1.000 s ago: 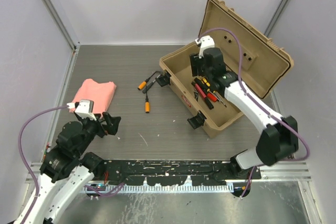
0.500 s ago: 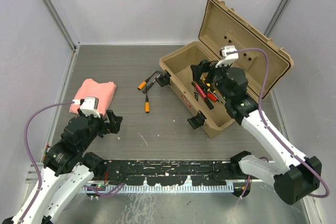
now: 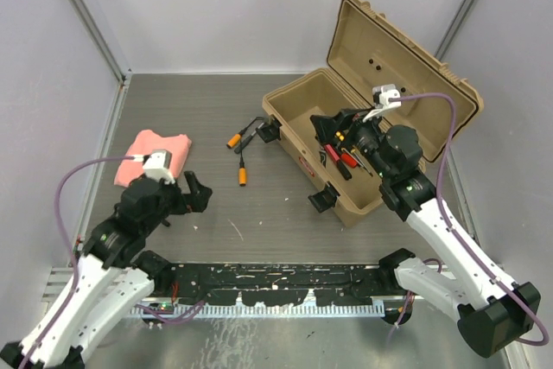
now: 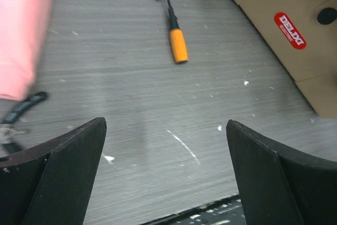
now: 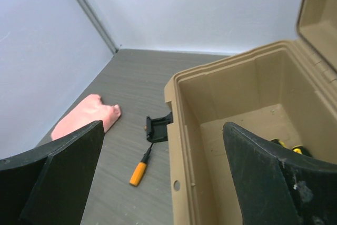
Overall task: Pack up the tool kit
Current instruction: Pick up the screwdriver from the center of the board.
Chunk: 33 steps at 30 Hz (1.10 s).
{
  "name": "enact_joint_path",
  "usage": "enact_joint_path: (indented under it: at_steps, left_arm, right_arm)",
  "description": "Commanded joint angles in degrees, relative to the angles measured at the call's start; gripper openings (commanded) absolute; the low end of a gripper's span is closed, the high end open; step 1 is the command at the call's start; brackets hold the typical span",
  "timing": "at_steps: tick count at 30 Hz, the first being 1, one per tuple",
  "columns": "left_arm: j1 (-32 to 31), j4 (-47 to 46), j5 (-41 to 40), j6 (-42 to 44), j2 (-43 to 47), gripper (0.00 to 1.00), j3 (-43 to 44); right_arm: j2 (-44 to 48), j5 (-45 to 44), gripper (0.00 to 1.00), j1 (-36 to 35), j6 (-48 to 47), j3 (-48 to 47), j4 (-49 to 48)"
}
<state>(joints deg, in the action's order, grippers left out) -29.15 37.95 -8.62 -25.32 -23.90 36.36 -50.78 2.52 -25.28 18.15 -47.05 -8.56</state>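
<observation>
The tan ribbed case (image 3: 294, 137) stands open at the right, lid tilted back. It has a red label (image 4: 289, 30) on its front wall. Several red- and black-handled tools (image 3: 339, 157) lie in its right half. Two orange-handled screwdrivers (image 3: 234, 139) (image 3: 243, 175) lie on the table left of the case. The nearer one also shows in the left wrist view (image 4: 178, 45) and the right wrist view (image 5: 138, 173). My left gripper (image 3: 193, 194) is open and empty, low over the table (image 4: 166, 183) short of that screwdriver. My right gripper (image 3: 332, 127) is open and empty above the case interior (image 5: 163, 183).
A pink folded cloth (image 3: 154, 155) lies at the left, just behind my left gripper. A dark tool handle (image 4: 22, 108) lies beside the cloth. Black latches (image 3: 323, 198) (image 5: 159, 128) hang open on the case front. White walls close in the table on three sides.
My right gripper has risen higher over the case, empty. My left gripper has moved forward and right, towards the screwdrivers.
</observation>
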Motion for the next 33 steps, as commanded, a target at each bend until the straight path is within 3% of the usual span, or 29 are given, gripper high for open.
enact_joint_path:
  at_steps: [1, 3, 6, 9, 12, 17, 33]
  left_arm:
    - [-0.03, -8.22, 9.94, -9.78, -13.34, 0.98, 4.00]
    - [-0.12, -6.10, 11.77, -9.28, -21.20, 0.98, 8.14]
    - [-0.21, -3.44, 11.08, -9.33, -31.04, 0.98, 14.30]
    - [-0.51, -5.39, 8.78, -12.17, -37.37, 0.98, 15.68]
    - [-1.05, -5.67, 7.35, -14.67, -44.51, 0.99, 18.13]
    - [-4.09, -1.51, 1.06, -15.05, -56.34, 0.96, 25.31]
    - [-6.16, 1.68, -5.38, -15.57, -78.37, 0.72, 36.83]
  right_arm:
    - [0.18, 8.64, 1.00, 0.05, 2.79, -4.39, 1.47]
    - [1.31, 16.62, 1.00, 0.02, 2.91, -3.24, -1.89]
    - [2.57, 18.67, 1.00, 0.03, 6.61, -1.07, -4.77]
    - [1.00, 19.85, 1.00, 0.00, 6.65, -3.25, 0.19]
    - [0.36, 15.35, 1.00, -0.01, 5.79, -4.65, 6.58]
    - [3.61, 6.56, 1.00, 0.05, 5.42, -2.61, 8.40]
    - [7.02, 0.81, 1.00, 0.05, 2.06, -2.07, 12.25]
